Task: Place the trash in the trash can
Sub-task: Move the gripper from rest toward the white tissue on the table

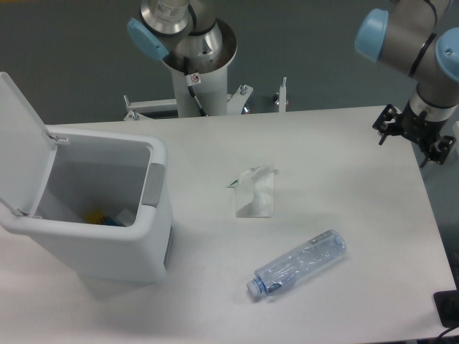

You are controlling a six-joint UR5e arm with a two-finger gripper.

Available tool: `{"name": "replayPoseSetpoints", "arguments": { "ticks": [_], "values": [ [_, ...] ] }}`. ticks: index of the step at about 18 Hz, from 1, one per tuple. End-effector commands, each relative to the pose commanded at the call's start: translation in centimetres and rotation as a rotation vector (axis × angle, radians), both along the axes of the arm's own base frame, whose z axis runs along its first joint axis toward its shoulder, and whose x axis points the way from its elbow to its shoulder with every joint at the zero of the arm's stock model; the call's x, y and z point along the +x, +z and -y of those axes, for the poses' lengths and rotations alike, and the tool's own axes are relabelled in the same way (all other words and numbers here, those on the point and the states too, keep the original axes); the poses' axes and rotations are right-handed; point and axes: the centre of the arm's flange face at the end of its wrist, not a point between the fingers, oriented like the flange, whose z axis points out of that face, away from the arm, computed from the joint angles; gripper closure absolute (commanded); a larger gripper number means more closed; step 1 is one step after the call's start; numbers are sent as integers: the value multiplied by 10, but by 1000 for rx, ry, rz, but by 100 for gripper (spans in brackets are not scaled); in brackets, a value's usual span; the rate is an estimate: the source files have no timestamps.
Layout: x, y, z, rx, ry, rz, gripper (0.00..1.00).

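A crumpled clear plastic wrapper (254, 190) lies flat near the middle of the white table. A clear bluish water bottle (298, 265) lies on its side toward the front, its pale cap pointing front-left. The white trash can (107, 247) stands at the left with its lid (21, 136) flipped up and open; something yellow and blue shows at its bottom. My gripper (414, 137) hangs over the table's far right edge, well away from both pieces of trash. Its black fingers look spread apart with nothing between them, so it is open.
The arm's metal base column (199, 72) rises behind the table's back edge, with small brackets (281, 97) beside it. A dark object (448, 308) sits off the table's front right corner. The table's right edge runs just under the gripper.
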Motion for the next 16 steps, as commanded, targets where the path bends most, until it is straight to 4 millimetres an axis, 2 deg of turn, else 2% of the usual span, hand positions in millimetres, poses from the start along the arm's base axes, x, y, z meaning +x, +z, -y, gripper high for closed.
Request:
{"name": "replayPoseSetpoints", "arguments": {
  "ticks": [7, 16],
  "values": [
    [1, -1, -1, 3, 4, 2, 0],
    [11, -19, -14, 48, 91, -3, 0]
  ]
}}
